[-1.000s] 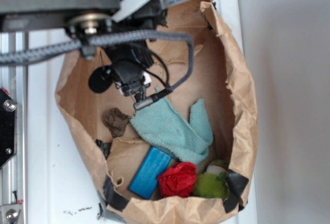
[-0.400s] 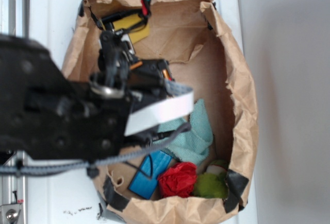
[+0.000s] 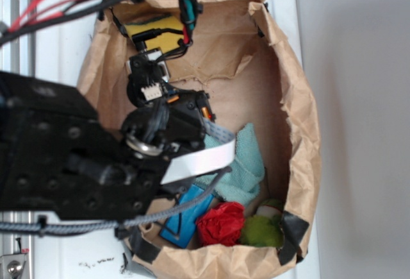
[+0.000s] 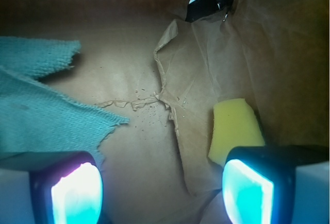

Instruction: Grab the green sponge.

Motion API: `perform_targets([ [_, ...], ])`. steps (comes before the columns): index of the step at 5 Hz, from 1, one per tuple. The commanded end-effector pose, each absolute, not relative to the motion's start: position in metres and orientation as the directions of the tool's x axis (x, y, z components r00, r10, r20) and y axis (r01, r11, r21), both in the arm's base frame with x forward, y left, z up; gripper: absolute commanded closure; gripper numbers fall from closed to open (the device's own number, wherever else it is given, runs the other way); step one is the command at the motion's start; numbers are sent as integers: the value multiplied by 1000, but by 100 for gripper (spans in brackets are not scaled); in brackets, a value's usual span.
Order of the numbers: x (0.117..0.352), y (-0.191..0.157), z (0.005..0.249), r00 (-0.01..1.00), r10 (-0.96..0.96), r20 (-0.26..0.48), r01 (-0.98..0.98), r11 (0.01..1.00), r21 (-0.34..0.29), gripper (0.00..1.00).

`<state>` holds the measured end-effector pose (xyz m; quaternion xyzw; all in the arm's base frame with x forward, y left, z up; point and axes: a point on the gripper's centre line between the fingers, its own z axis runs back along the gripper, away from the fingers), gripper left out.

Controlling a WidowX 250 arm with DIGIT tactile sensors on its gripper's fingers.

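You're looking into the brown paper bag (image 3: 301,131), arm filling its left side. Teal cloth (image 4: 36,105) is lying near the middle of the bag floor. Gripper (image 4: 162,188) is hanging with jaws spread, gripping nothing. Green sponge (image 4: 234,126) is sitting just ahead of the right finger (image 4: 247,190), against the bag wall.

**White tabletop, grey wall, pretty plain setup**

So the whole thing sits on a white tabletop (image 3: 70,48) with a smooth, slightly glossy look. A few dark specks or scuffs (image 3: 96,265) show near the bottom left. Down the left edge there's a metal rail (image 3: 16,253) with a bolt. The entire right side is just a flat pale grey surface (image 3: 359,125), wall or floor, can't tell. Light is soft and even.
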<state>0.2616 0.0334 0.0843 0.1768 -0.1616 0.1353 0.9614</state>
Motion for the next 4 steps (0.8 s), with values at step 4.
perform_targets([
  [4,281,69,92,891,206,405,-374,839,395,0],
])
